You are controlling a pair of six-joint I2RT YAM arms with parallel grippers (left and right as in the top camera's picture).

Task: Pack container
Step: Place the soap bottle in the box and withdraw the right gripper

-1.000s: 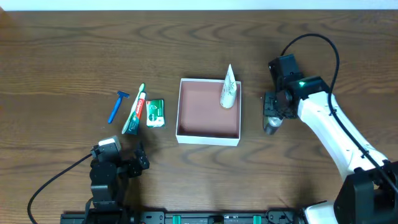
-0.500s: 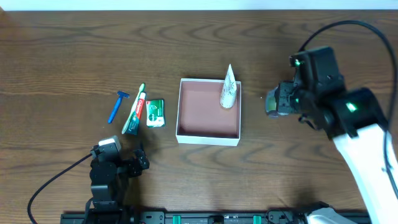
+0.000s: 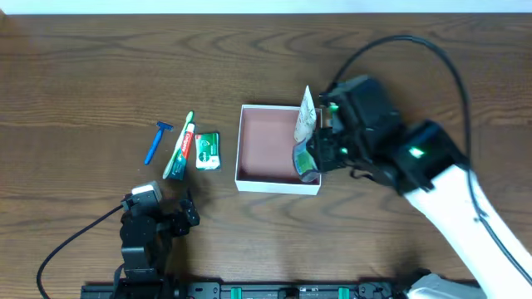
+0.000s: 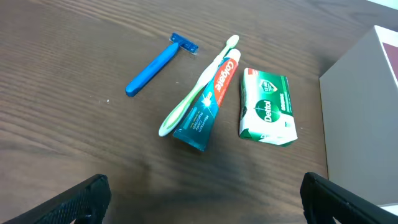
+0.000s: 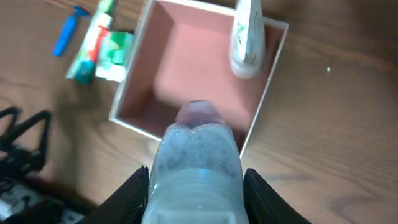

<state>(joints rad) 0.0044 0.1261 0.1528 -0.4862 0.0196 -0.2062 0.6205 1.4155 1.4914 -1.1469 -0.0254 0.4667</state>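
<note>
Right gripper (image 5: pixel 196 190) grips clear bottle (image 5: pixel 196 146) above container (image 3: pixel 278 185) | dark wood-grain table (image 3: pixel 100 66)

A dark wood-grain tabletop (image 3: pixel 83 83) is seen. Ahead of the left claw (image 4: pixel 205 199), whose fingers are spread wide, four toiletries are laid directly on it. A blue razor (image 4: pixel 155 65) is placed farthest to that claw's left, apart from the others. A green toothbrush (image 4: pixel 180 112) is laid against a toothpaste (image 4: pixel 208 106), both touching. A green soap (image 4: pixel 267 106) is set just beside them, to the claw's right. Farther right, the container (image 3: pixel 278 185) is rested flat on the tabletop. Its near right corner is overhung by the right claw (image 5: pixel 196 193), which is clamped on a bottle (image 5: pixel 196 146).
</note>
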